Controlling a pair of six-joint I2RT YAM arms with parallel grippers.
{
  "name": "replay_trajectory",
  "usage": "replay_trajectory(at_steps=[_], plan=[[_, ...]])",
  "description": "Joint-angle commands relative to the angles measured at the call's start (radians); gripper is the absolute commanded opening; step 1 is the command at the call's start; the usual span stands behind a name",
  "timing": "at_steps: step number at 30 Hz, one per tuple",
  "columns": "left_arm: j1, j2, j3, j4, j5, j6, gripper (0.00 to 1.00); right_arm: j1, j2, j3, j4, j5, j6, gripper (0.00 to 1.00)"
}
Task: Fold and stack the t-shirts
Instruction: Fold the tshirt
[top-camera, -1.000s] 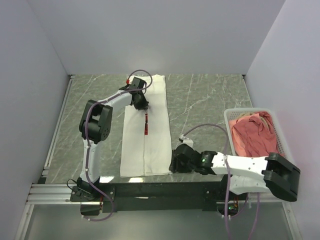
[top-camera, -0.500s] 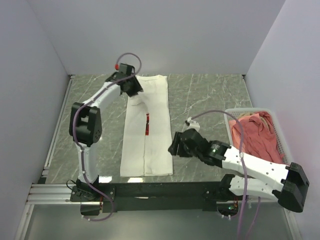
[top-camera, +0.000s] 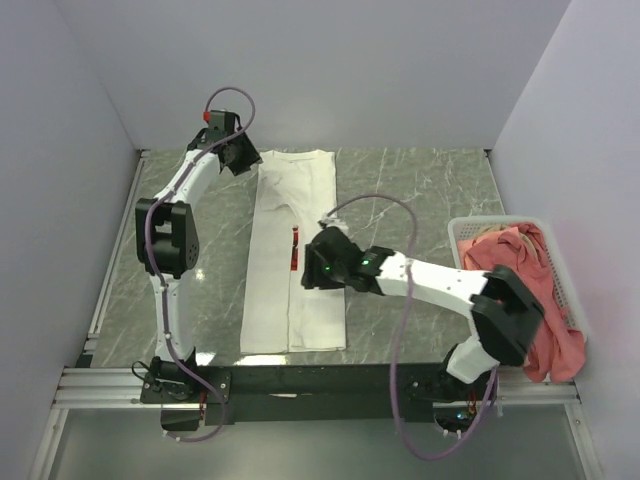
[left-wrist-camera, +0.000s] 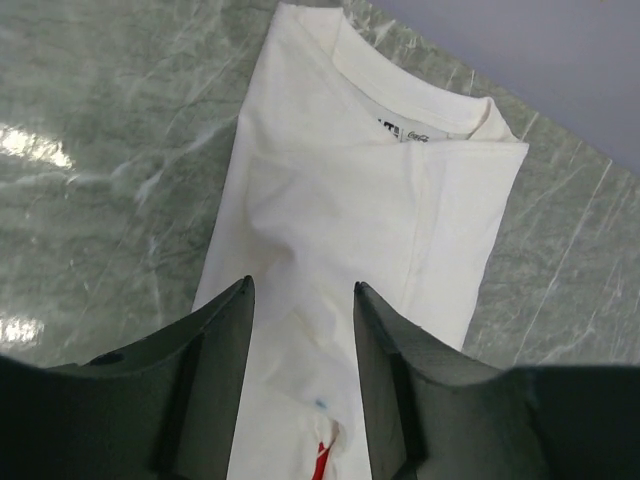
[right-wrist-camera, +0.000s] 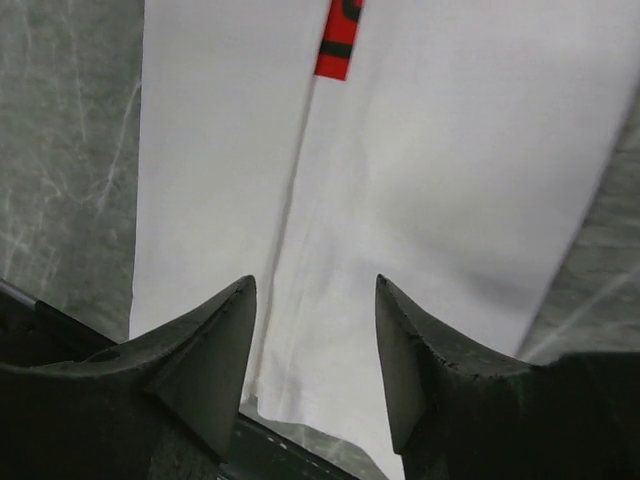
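- Currently, a white cotton t-shirt (top-camera: 272, 290) lies on the grey-green marbled table (top-camera: 420, 200), folded lengthwise into one long narrow strip. Its collar end points at the far wall and its hem lies near the arms' bases.
- A thin red rectangular print (top-camera: 294, 250) peeks out along the centre fold line, roughly halfway down the strip.
- The left gripper (top-camera: 243, 162) hovers just off the far left corner of the shirt, beside the collar. In the left wrist view (left-wrist-camera: 301, 288) its black fingers stand apart with only cloth showing below the gap, and they clamp nothing.
- That view also shows the ribbed neckline (left-wrist-camera: 400, 105) with a small label, and a sleeve folded flat across the chest.
- The right gripper (top-camera: 315, 270) hangs above the right edge of the strip, a little below the print. Its jaws (right-wrist-camera: 314, 284) are spread wide and hold nothing.
- A salmon-pink t-shirt (top-camera: 520, 262) sits crumpled in a white plastic slatted basket (top-camera: 497, 220) at the table's right side, with part of it spilling over the near rim.
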Motion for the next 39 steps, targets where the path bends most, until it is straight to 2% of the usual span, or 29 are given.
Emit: replay_trajectory(at_steps=[1, 5, 9, 13, 22, 29, 34, 39], plan=[[-0.003, 0.046, 0.099, -0.006, 0.044, 0.073, 0.50, 0.044, 0.112, 0.127, 0.027, 0.017, -0.026, 0.57], [0.005, 0.066, 0.090, 0.066, 0.093, 0.096, 0.56, 0.042, 0.216, 0.234, -0.013, 0.086, -0.047, 0.56], [0.003, 0.123, 0.157, 0.075, 0.149, 0.153, 0.57, 0.030, 0.243, 0.259, -0.011, 0.080, -0.056, 0.55], [0.000, 0.186, 0.234, 0.047, 0.078, 0.182, 0.56, -0.014, 0.171, 0.169, 0.048, 0.050, -0.035, 0.54], [-0.061, 0.263, 0.272, 0.077, -0.012, 0.335, 0.58, -0.148, -0.020, -0.022, 0.122, -0.020, -0.075, 0.54], [-0.110, 0.298, 0.304, 0.112, -0.152, 0.418, 0.61, -0.217, -0.060, -0.065, 0.128, -0.067, -0.130, 0.54], [-0.130, 0.347, 0.379, 0.095, -0.229, 0.470, 0.59, -0.257, -0.073, -0.094, 0.156, -0.098, -0.144, 0.54], [-0.144, 0.361, 0.383, 0.104, -0.287, 0.524, 0.56, -0.278, -0.064, -0.111, 0.173, -0.145, -0.152, 0.54]])
